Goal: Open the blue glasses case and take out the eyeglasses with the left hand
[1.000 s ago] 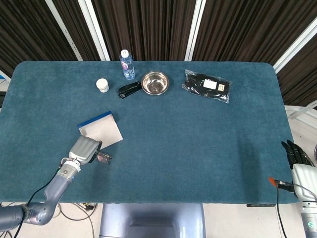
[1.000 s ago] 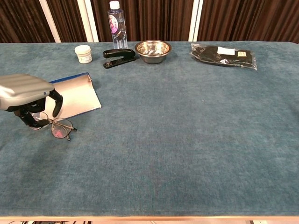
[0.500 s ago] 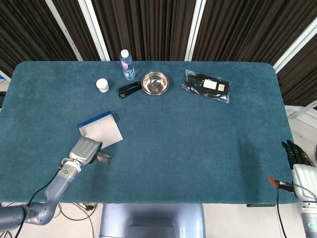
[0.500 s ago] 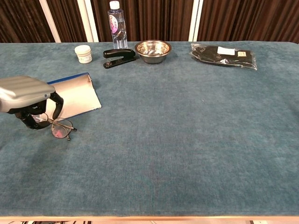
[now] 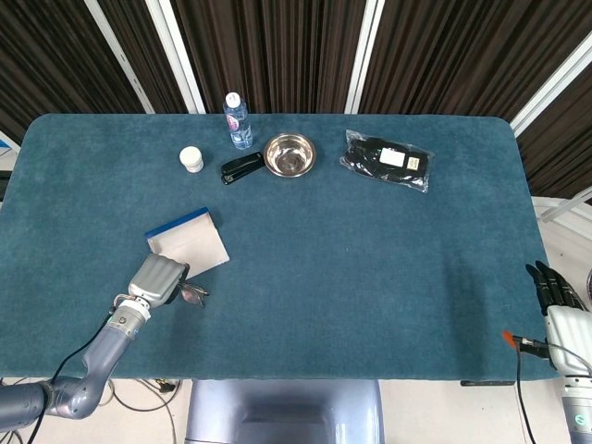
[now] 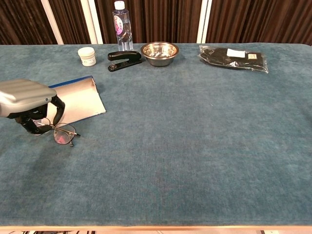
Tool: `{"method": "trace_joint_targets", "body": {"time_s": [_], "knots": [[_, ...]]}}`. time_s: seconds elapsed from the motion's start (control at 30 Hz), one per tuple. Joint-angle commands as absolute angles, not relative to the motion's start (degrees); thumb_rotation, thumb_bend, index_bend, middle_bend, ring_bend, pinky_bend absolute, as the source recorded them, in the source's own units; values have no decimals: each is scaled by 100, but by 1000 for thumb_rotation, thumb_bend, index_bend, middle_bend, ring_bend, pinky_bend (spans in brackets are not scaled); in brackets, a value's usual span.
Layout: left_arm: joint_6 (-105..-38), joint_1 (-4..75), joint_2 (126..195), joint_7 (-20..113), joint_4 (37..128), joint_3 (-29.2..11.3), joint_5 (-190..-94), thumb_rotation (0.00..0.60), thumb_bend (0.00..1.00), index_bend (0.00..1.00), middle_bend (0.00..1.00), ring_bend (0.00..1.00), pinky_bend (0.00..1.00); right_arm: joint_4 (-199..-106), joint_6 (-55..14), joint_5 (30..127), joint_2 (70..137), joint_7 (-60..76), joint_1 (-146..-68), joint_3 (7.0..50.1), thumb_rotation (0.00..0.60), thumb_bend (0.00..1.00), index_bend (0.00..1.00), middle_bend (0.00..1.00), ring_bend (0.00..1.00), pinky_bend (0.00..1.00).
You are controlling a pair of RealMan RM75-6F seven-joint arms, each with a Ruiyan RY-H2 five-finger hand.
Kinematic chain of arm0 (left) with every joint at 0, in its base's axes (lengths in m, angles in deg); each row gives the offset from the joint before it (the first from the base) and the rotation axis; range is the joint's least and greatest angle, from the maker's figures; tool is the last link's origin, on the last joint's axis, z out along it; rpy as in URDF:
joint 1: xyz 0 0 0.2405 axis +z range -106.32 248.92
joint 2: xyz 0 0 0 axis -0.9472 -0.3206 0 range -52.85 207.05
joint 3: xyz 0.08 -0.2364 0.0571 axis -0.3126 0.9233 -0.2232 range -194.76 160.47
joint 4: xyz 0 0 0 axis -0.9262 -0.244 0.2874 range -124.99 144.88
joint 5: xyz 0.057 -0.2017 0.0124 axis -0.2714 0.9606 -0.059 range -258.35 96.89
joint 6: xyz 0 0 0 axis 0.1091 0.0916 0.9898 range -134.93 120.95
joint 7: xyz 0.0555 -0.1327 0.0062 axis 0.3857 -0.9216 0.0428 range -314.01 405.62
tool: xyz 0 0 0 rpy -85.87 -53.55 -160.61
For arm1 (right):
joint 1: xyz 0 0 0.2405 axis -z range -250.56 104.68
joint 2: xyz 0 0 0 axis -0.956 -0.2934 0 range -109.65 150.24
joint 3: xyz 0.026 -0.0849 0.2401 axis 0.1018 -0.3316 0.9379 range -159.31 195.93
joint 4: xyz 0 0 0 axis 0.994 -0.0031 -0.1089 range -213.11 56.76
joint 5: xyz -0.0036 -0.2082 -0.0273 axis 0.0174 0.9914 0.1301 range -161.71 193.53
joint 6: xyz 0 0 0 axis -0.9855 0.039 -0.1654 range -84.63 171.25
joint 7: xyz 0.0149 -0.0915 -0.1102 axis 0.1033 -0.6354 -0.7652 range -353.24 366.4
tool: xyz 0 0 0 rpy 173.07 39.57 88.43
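The blue glasses case point(image 5: 190, 242) lies open and flat on the table, its pale lining point(image 6: 78, 100) facing up and nothing in it. The eyeglasses point(image 6: 64, 134) rest on the cloth just in front of the case, also visible in the head view point(image 5: 194, 295). My left hand point(image 6: 27, 95) hangs low over their left end, its dark fingers curled around that part of the frame, which hides the left lens. Seen from the head, the left hand point(image 5: 159, 277) sits at the case's near corner. My right hand point(image 5: 555, 296) is off the table's right edge, fingers straight, holding nothing.
Along the far edge stand a white jar point(image 6: 87, 55), a black stapler point(image 6: 124, 60), a water bottle point(image 6: 122, 19), a steel bowl point(image 6: 159, 51) and a black packet point(image 6: 233, 57). The table's front edge runs close behind my left wrist.
The left hand has sunk very slightly over the eyeglasses. The eyeglasses, the case and the right hand have stayed where they were.
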State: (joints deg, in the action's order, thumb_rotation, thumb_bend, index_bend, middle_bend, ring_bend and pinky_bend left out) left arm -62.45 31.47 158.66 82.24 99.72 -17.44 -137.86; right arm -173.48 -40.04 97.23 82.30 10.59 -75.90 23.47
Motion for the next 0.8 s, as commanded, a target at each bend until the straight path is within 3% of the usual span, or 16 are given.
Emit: {"method": "trace_joint_targets", "body": {"time_s": [0.03, 0.8], "knots": [[-6239, 3150, 15878, 8224, 9956, -1750, -13783, 600, 383, 533, 1000, 971, 984, -17347, -4004, 9727, 8228, 1060, -7594, 2349, 600, 166, 0, 0, 0, 238], [-6243, 3178, 15941, 8160, 9885, -1750, -13846, 600, 446, 570, 1000, 971, 984, -17375, -3981, 9711, 8211, 1073, -7595, 2349, 600, 168, 0, 0, 0, 238]]}}
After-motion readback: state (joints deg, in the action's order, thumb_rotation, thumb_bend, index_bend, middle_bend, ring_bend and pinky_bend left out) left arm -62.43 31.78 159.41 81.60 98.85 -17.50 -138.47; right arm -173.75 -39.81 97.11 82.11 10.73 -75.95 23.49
